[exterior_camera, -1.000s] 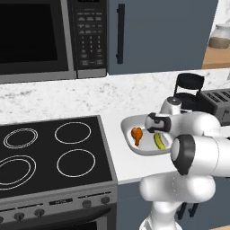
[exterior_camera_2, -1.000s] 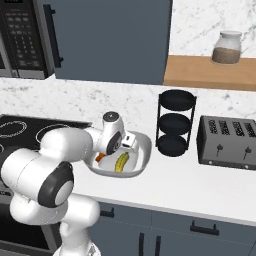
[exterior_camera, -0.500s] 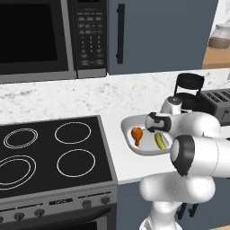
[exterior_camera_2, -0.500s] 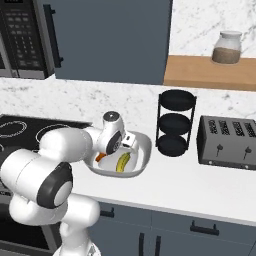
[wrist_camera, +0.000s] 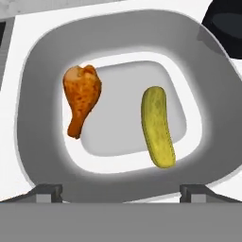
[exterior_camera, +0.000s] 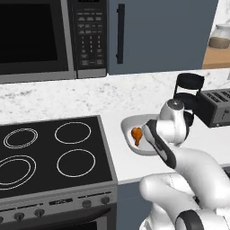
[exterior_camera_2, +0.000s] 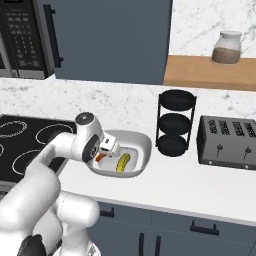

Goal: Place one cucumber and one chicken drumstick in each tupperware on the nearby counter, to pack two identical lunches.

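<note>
With its load apparently delivered, the hand (wrist_camera: 121, 191) hovers released above the tupperware (wrist_camera: 42, 71), where drumstick (wrist_camera: 82, 97) and cucumber (wrist_camera: 158, 126) lie apart, one lunch packed.

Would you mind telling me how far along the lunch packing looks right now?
Done: one tupperware holds a chicken drumstick and a cucumber, lying apart on its floor. In hand: nothing; the tool hovers open above that container. Left: a second tupperware isn't visible here, so whether it is packed cannot be judged.
</note>
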You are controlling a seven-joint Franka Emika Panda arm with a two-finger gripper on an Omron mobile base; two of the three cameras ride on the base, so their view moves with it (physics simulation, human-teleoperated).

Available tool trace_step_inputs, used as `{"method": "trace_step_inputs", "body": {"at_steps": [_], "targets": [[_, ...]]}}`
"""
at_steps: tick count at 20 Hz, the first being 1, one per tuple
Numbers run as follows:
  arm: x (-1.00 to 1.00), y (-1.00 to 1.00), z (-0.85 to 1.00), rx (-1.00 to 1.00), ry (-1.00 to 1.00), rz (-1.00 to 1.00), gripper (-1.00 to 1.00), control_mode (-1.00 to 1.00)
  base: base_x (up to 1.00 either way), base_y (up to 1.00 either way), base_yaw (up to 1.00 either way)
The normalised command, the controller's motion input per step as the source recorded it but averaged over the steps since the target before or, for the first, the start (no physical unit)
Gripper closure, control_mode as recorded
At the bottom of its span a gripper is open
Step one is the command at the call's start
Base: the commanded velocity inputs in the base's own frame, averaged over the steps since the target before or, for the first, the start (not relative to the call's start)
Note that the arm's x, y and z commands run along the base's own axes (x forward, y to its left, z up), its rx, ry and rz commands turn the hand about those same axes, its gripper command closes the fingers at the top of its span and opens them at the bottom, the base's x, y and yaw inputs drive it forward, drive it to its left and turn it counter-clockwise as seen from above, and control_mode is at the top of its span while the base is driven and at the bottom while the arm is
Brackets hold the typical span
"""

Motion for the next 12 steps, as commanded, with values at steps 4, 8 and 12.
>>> {"method": "trace_step_inputs", "body": {"at_steps": [4,8,12], "targets": [[-0.95,0.36,0.80,0.00,-0.11,0.04,-1.00,-1.00,0.00,0.00,0.00],[-0.99,0.12,0.53,0.00,-0.12,0.07,-1.00,-1.00,0.00,0.00,0.00],[-1.00,0.02,0.50,0.00,-0.19,0.08,-1.00,-1.00,0.00,0.00,0.00]]}}
